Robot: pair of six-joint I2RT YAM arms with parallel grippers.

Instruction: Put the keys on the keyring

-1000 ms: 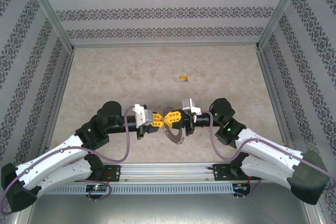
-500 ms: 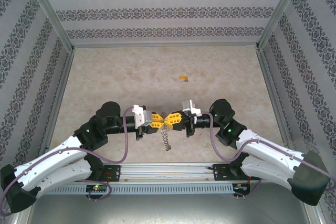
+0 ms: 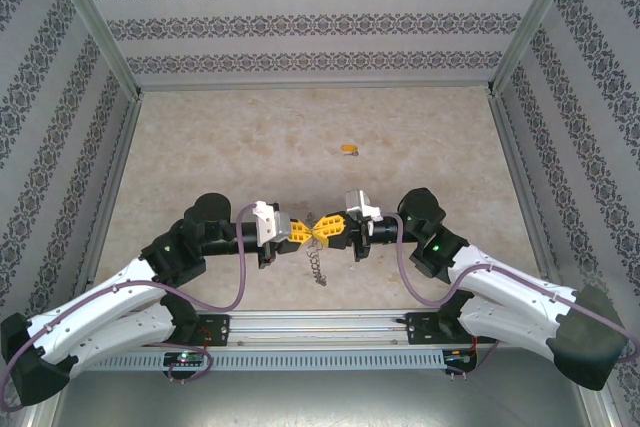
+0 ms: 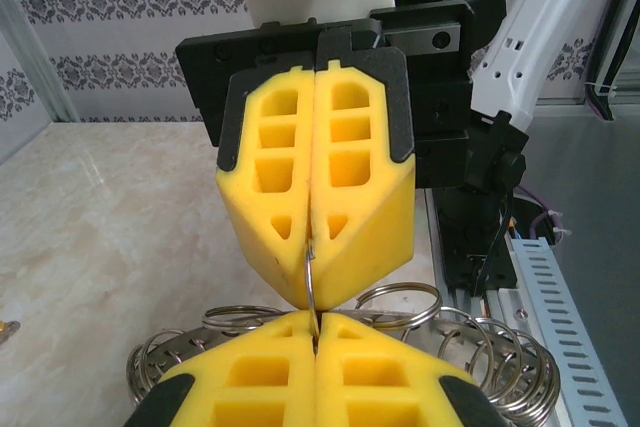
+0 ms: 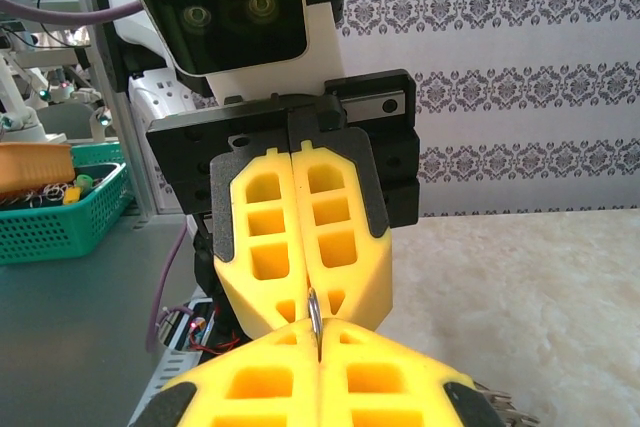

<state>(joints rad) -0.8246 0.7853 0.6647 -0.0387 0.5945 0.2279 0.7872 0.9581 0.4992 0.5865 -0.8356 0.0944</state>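
Observation:
The keyring (image 3: 317,265) hangs edge-on under the two grippers, near the table's front middle. My left gripper (image 3: 311,231) and right gripper (image 3: 327,228) meet tip to tip above it. Both are shut on the same thin wire loop (image 4: 309,276) of the ring's rim. In the left wrist view my left gripper (image 4: 318,322) pinches the loop from below, the right gripper (image 4: 311,292) from above, and more silver loops (image 4: 520,367) fan out beneath. The right wrist view shows the loop (image 5: 313,312) between the right gripper (image 5: 316,335) and the left gripper (image 5: 305,309). The small yellow-orange key (image 3: 348,149) lies alone on the table farther back.
Patterned walls and metal frame posts (image 3: 108,47) enclose the marble-look table (image 3: 200,147) on three sides. An aluminium rail (image 3: 320,325) runs along the near edge between the arm bases. A green basket (image 5: 60,217) stands off the table, beyond the left arm.
The keyring has swung from showing its flat face to hanging edge-on. My left gripper's jaws have closed on the wire loop. The right gripper has stayed shut.

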